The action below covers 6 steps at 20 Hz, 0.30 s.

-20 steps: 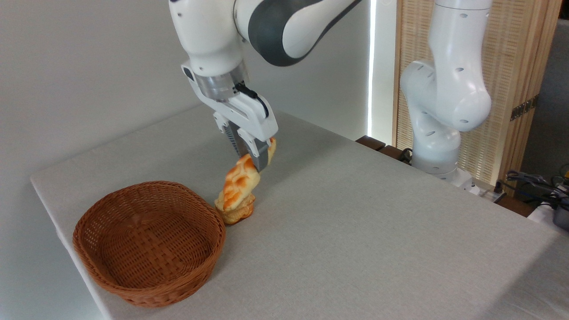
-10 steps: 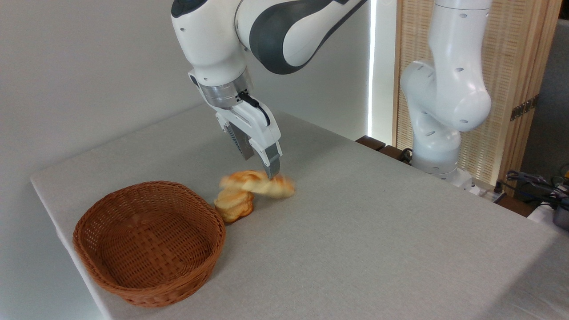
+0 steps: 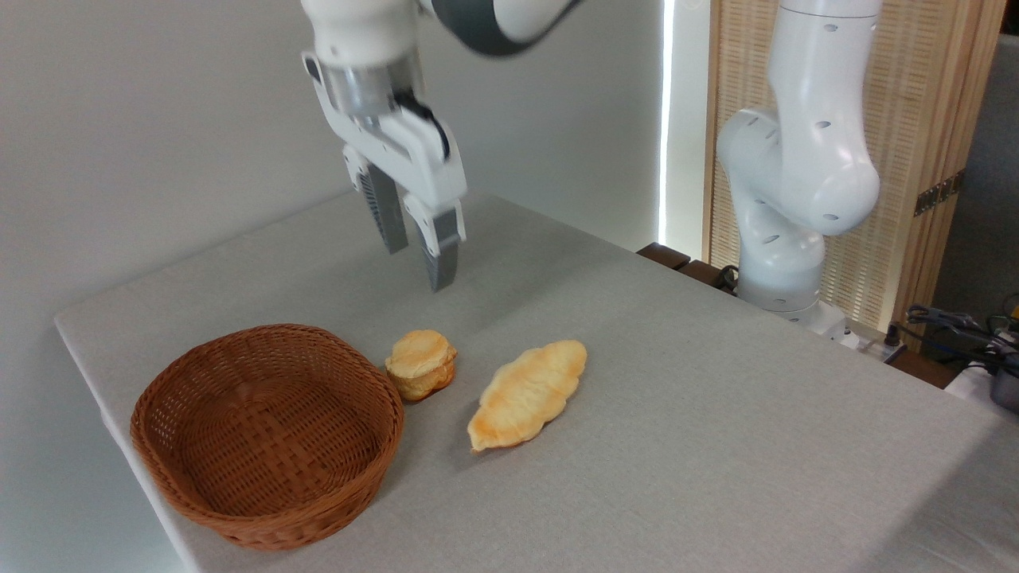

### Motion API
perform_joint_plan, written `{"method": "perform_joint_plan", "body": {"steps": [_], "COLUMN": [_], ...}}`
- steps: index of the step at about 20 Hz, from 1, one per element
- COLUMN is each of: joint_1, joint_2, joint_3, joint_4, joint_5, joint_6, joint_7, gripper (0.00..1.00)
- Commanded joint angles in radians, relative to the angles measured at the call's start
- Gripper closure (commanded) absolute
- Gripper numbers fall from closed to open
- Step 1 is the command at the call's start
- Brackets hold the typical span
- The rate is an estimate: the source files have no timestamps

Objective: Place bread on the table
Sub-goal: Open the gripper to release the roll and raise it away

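The bread (image 3: 528,395) lies flat on the surface (image 3: 677,414), paler side up. Its long axis runs diagonally, one tapered end pointing near-left and the other far-right. It rests clear of all other items, just right of the small round bun (image 3: 421,364) and well apart from the surface edges.

The bun sits beside the far-right rim of the wicker basket (image 3: 267,434); whether they touch cannot be told. The basket holds nothing visible and stands close to the near-left edge of the surface.

The gripper (image 3: 417,263) hangs above the surface, on the far side of the bun and the bread, touching neither. Its jaws point downward with a slight tilt, spread apart and holding nothing. The wrist rises steeply out of the top of the view. The arm's white base column (image 3: 796,183) stands at the far-right edge of the surface.

Open room: a broad bare stretch of cloth extends right and near of the bread to the right edge. A further bare strip lies along the far-left edge behind the basket. Cables and equipment (image 3: 967,338) lie off the surface at far right.
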Motion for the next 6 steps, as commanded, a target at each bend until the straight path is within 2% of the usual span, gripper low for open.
{"method": "perform_joint_plan", "body": {"steps": [1,6], "joint_1": [-0.005,0.003], "joint_2": [0.008,0.046], "joint_3": [-0.018,-0.012], "joint_4": [0.037,0.054], "joint_5": [0.147,0.147], "joint_6": [0.019,0.052], "joint_7": [0.003,0.002], "gripper": [0.00,0.00]}}
